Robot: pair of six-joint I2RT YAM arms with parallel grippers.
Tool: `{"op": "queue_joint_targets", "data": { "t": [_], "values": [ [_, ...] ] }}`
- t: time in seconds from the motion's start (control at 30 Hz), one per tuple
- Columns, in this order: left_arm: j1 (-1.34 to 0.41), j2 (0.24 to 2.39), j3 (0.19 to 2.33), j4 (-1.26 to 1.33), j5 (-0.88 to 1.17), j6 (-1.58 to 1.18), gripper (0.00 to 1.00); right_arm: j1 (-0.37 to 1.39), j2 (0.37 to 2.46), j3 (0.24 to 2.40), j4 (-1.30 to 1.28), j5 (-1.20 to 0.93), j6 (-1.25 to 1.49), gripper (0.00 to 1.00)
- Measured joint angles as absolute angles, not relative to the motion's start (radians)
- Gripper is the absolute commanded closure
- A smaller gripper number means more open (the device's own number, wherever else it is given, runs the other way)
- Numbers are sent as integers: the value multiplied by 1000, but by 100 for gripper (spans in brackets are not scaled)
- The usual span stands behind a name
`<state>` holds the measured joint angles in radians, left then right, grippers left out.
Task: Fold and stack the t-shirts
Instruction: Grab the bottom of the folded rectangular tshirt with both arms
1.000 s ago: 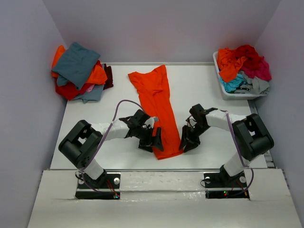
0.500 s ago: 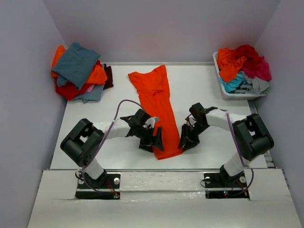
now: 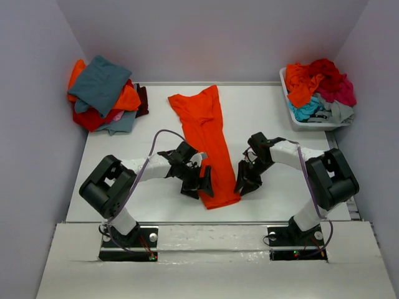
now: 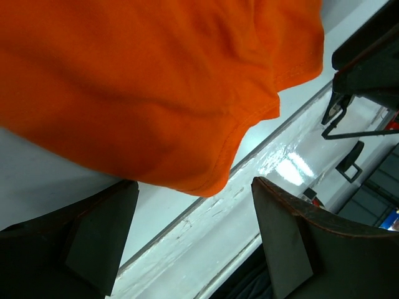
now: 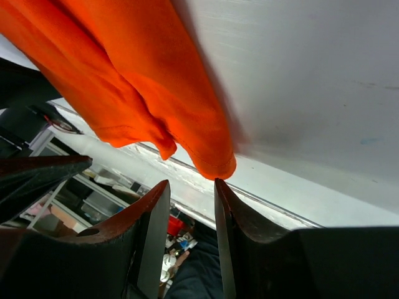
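The bright orange t-shirt lies as a long narrow strip down the middle of the table, its near end at the front edge. My left gripper is low at the left side of that near end, jaws wide open and empty; its wrist view shows the orange hem just beyond the gripper. My right gripper is low at the right side of the same end, jaws open a narrow gap and empty, with the shirt's corner just past the fingertips.
A pile of folded shirts in teal-grey, orange and red sits at the back left. A white bin at the back right holds loose shirts. The table's front edge runs just beyond both grippers.
Both grippers have shifted only slightly beside the shirt's near end. The shirt has not moved.
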<state>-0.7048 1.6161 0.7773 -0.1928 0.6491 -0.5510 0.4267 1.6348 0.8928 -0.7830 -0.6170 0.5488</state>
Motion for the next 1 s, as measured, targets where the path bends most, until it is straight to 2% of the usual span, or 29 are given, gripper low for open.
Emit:
{"op": "queue_joint_targets", "data": {
  "t": [0.73,1.0],
  "values": [
    [-685,1617,892,-388,328,-571,11,466,1729,931,-744,-688,549,62],
    [-680,1676,951,-379,344,-569,11,466,1729,958,-748,-688,546,62]
  ]
}}
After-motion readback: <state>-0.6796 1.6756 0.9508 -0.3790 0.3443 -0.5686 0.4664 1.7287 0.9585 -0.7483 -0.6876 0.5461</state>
